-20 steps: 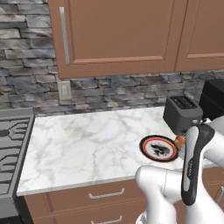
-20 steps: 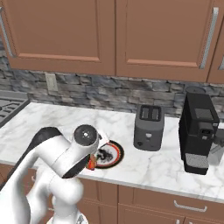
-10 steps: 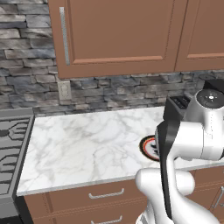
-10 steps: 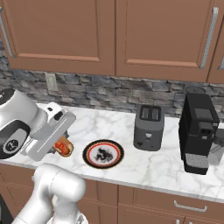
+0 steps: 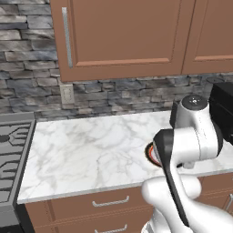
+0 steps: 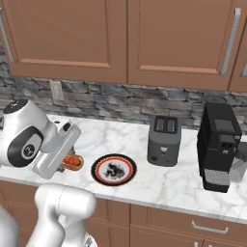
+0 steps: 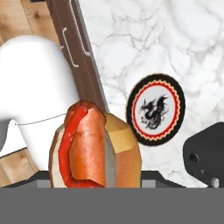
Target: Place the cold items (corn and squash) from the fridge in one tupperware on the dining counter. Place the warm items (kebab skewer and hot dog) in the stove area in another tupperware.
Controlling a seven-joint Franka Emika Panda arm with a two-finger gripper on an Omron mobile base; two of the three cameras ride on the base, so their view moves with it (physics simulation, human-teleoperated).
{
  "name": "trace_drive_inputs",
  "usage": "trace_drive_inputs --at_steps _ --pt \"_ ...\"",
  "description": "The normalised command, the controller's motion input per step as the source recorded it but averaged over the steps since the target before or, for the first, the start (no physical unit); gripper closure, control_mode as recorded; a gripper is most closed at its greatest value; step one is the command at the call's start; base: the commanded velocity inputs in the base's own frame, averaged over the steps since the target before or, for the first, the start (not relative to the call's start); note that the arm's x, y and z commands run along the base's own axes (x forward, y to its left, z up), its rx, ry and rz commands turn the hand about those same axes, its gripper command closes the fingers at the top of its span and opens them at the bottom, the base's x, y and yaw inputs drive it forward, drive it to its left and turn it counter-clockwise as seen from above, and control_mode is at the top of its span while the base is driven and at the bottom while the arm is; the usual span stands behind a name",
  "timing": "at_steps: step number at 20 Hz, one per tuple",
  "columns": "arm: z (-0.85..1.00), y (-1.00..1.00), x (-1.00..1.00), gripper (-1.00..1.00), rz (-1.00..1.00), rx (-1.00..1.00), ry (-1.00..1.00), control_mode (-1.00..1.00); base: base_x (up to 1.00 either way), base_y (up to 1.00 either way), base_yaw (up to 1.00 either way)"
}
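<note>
My gripper (image 6: 66, 163) is shut on the hot dog (image 6: 75, 163), a red-orange sausage in a tan bun, held well above the marbled counter (image 6: 144, 181) to the left of a round plate (image 6: 114, 169). In the hand view the hot dog (image 7: 87, 146) sits close at the bottom and hides the fingertips, with the plate (image 7: 155, 109) beyond it. The stove (image 5: 11, 150) shows its black grates at the far left. The kebab skewer, corn, squash, tupperware, fridge and dining counter are out of view.
A dark toaster (image 6: 164, 140) and a black coffee machine (image 6: 219, 144) stand on the counter right of the plate. Brown drawers (image 5: 86, 207) run under the counter edge and brown cabinets (image 6: 125, 38) hang above. Bare marble (image 5: 91, 150) lies between the stove and the plate.
The hand has lifted off the plate with the hot dog and swung to the plate's left. The plate stays where it was, now uncovered.
</note>
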Motion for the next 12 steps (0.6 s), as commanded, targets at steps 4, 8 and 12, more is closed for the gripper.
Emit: trace_drive_inputs --at_steps 4,8,12 --pt "-0.04 -0.16 0.00 1.00 0.17 0.11 -0.09 -1.00 0.00 0.00 0.00" --pt "-0.01 -0.18 -0.13 1.00 0.12 0.11 -0.15 -1.00 0.00 0.00 0.00" --pt "0.00 0.00 0.00 1.00 0.00 0.00 0.00 1.00 -0.46 -0.06 0.14"
